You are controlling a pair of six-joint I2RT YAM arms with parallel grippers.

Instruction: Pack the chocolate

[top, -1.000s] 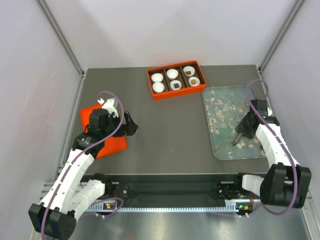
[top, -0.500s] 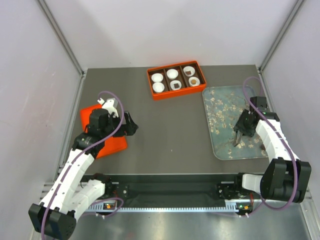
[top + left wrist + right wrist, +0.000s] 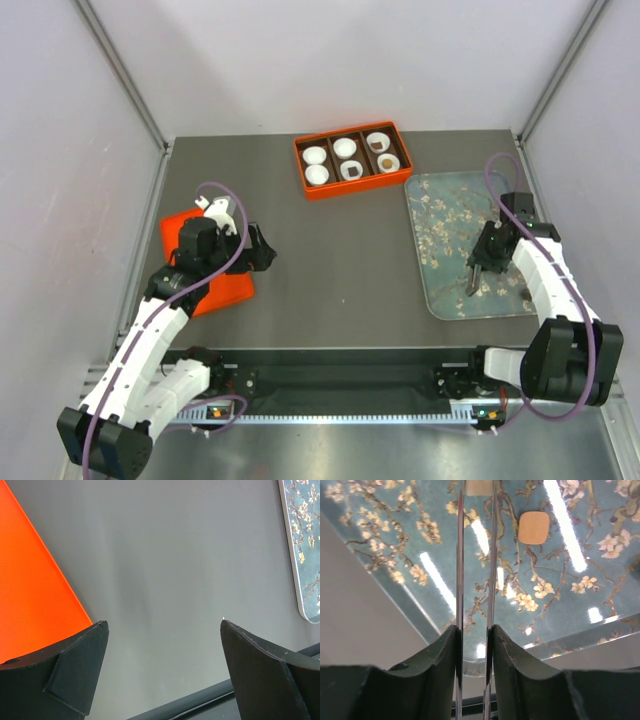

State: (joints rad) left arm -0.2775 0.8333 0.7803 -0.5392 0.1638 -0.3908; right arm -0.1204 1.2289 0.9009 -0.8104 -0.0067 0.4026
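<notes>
- Right pincer narrow over the blossom tray, a tan chocolate lump filling the gap at its blade tips.
- Second chocolate lump lies on the tray just beside.
- Left pincer wide, holding nothing, above the tabletop near a flat orange piece.

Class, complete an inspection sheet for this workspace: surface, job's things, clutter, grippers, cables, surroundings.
Surface: dark grey table.
Job's things: chocolate on the blossom tray; three of six paper cups in the orange box hold pieces; orange lid under the left arm.
Clutter: nothing seen.
Grippers: left gripper open, empty; right gripper clamps tweezers over the tray.
Cables: purple cable loops on each arm.
Surroundings: pale walls.
</notes>
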